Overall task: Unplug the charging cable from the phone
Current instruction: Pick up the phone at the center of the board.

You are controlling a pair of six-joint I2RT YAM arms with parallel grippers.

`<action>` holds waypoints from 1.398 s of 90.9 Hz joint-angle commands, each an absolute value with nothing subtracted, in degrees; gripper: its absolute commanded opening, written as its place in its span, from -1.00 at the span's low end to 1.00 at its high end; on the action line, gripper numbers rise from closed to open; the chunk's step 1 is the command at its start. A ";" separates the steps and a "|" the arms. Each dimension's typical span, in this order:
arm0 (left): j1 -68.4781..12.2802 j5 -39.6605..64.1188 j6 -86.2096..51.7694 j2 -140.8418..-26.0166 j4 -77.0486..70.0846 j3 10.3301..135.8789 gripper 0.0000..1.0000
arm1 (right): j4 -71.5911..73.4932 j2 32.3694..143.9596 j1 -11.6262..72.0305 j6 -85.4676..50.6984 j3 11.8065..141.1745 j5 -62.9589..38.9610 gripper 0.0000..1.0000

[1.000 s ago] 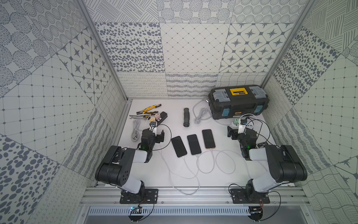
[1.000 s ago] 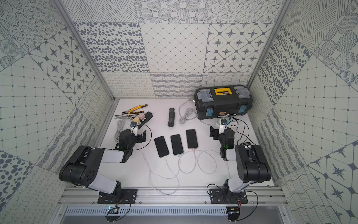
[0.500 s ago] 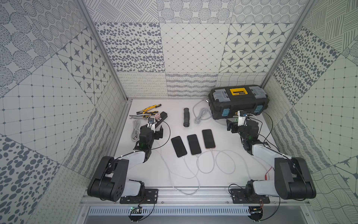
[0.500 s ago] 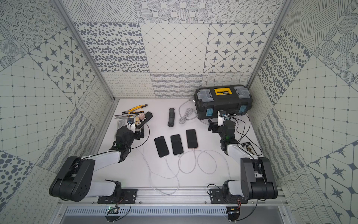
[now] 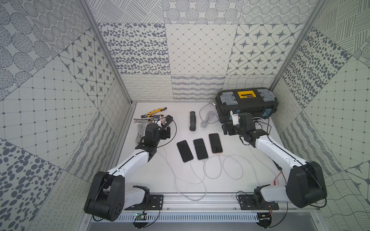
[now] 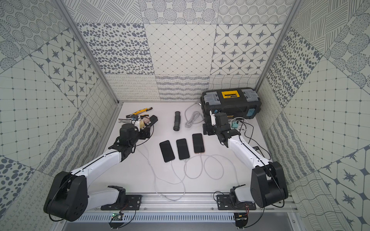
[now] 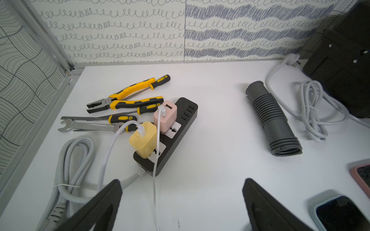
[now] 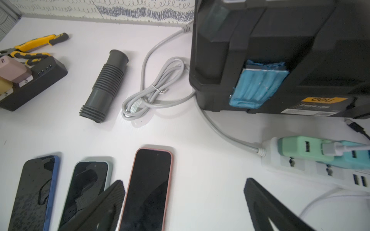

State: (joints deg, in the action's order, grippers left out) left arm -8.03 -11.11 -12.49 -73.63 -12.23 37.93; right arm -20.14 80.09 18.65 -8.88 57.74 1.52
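White charging cables (image 5: 189, 163) enter the near ends of phones (image 5: 200, 149) lying front-to-back.

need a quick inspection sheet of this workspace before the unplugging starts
surface: white table, no spills seen
job's things: blue-cased phone, pale-cased phone, pink-cased phone in a row, screens up, dark; white charging cable plugged into each near end
clutter: pliers, wrench, black power strip with yellow charger and pink charger, grey ribbed tube, black toolbox, white power strip with green chargers
grippers: left gripper open, empty, facing the black power strip; right gripper open, empty, near the pink-cased phone's far end
cables: charging cables loop toward the front rail; a tied grey cord near the wrench, another near the toolbox
surroundings: patterned tile walls, metal frame
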 commanded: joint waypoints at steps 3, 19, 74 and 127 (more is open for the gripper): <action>-8.48 -6.05 -21.86 -74.25 4.34 40.66 0.96 | -33.03 83.45 20.95 -18.10 62.82 5.23 0.94; -8.54 -3.05 -23.65 -74.38 5.27 40.25 0.96 | -35.88 86.82 26.47 -21.64 64.17 11.69 0.94; -8.56 -1.99 -25.49 -70.52 0.97 36.08 0.96 | -38.43 100.43 34.26 -26.98 68.22 9.56 0.94; -8.48 -1.48 -25.36 -70.85 -0.33 35.45 0.97 | -36.08 106.17 34.35 -27.33 67.09 10.28 0.85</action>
